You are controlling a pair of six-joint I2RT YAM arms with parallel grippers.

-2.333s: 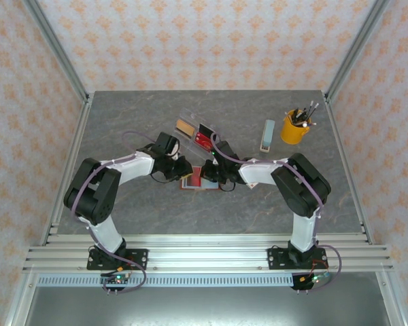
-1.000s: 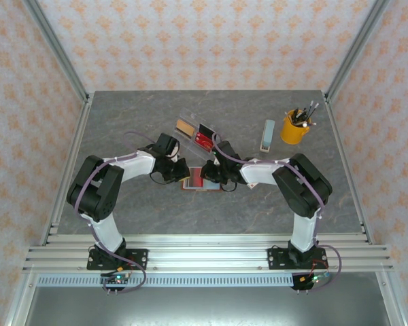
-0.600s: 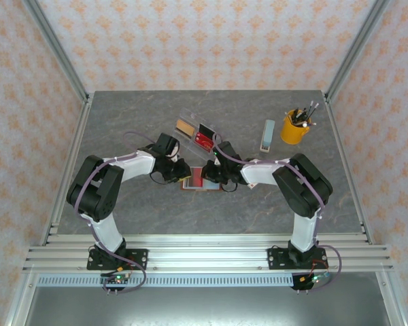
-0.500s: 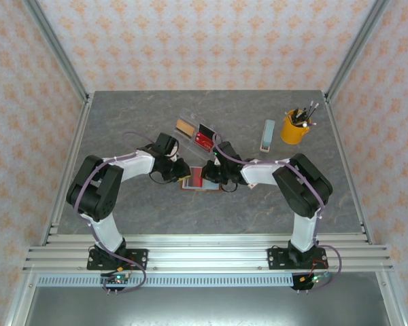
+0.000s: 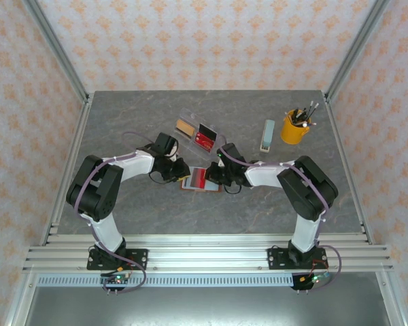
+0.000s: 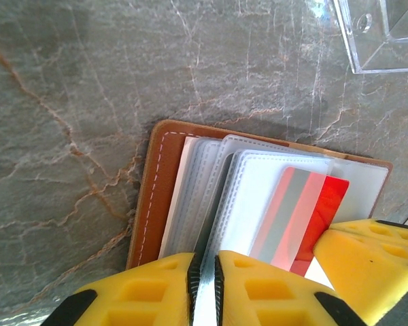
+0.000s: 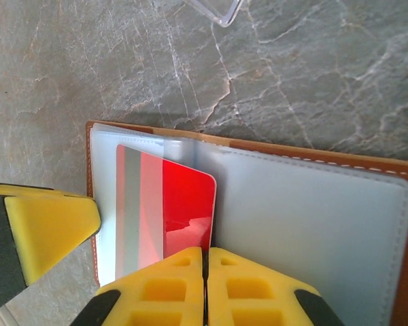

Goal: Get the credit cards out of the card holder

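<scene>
The brown leather card holder (image 5: 205, 187) lies open on the table between both arms, its clear pockets fanned out (image 6: 153, 197) (image 7: 313, 151). A red credit card (image 7: 180, 204) with a grey stripe sticks partway out of a pocket (image 6: 306, 217) (image 5: 198, 178). My right gripper (image 7: 205, 261) (image 5: 214, 175) is shut on that card's edge. My left gripper (image 6: 205, 272) (image 5: 182, 170) is part open at a clear pocket sheet at the holder's left side. A tan card (image 5: 185, 126) and a red-and-black card (image 5: 205, 138) lie in the clear tray (image 5: 192, 117).
The clear tray stands just behind the holder; its corner shows in both wrist views (image 6: 381, 34) (image 7: 217, 8). A yellow mug of pens (image 5: 296, 125) and a pale blue-white bar (image 5: 268, 135) sit at the back right. Bare marble lies to the left and front.
The red card has slid further out of its pocket, with the right gripper on it. The right arm's elbow has swung outward. The left gripper has stayed on the holder.
</scene>
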